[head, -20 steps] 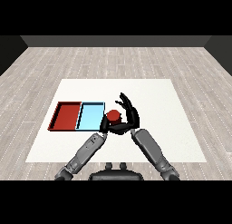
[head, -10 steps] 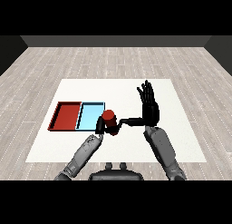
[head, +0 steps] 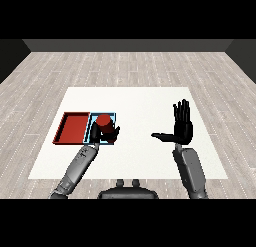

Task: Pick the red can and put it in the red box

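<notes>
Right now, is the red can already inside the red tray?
No. The left hand holds the red can over the light blue tray; the red tray holds nothing.

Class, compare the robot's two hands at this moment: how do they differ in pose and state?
The left hand is curled round the red can over the light blue tray; the right hand holds nothing. The left hand's fingers are curled; the right hand's are straight, thumb out. Both are black on grey forearms.

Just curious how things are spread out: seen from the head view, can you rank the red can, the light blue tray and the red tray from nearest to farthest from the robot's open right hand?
1. Red can, held by the left hand, over the blue tray.
2. Light blue tray, under the can.
3. Red tray, far left.
All lie left of the right hand.
</notes>
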Controlling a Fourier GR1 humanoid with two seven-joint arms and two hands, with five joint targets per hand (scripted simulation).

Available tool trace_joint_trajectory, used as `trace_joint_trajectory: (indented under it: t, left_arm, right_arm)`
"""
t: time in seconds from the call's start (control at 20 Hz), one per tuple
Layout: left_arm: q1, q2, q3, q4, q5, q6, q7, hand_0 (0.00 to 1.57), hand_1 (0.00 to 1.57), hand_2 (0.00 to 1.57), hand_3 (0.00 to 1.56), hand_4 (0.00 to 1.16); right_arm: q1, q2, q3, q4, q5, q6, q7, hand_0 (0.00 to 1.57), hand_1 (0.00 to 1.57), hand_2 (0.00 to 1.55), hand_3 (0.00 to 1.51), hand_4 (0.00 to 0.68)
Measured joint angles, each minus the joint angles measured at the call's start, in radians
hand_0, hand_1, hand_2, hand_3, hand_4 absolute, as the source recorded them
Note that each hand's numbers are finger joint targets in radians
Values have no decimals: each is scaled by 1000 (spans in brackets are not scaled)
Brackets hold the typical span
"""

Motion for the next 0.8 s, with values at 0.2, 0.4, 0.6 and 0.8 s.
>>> trace_joint_trajectory:
  t: [0.2, 0.4, 0.6, 0.8]
  left_arm:
    - [15, 70, 56, -24, -16, -20, 25, 1571, 1571, 1557, 1419, 1123]
    - [-13, 129, 100, -22, -62, -20, 86, 1571, 1571, 1550, 1428, 1126]
    - [-98, 173, 157, 115, -105, -34, 111, 1566, 1566, 1508, 1424, 1102]
    - [-163, 225, 221, 290, -119, -71, 104, 1566, 1566, 1532, 1436, 1088]
  right_arm:
    - [68, -14, -16, 57, 19, 26, -36, 0, 0, 0, 0, 0]
    - [138, -23, -39, 114, 7, 77, -77, 0, 0, 0, 0, 0]
    - [173, -25, -50, 159, 8, 105, -104, 0, 0, 0, 0, 0]
    - [180, -13, -57, 218, 11, 121, -132, 0, 0, 0, 0, 0]
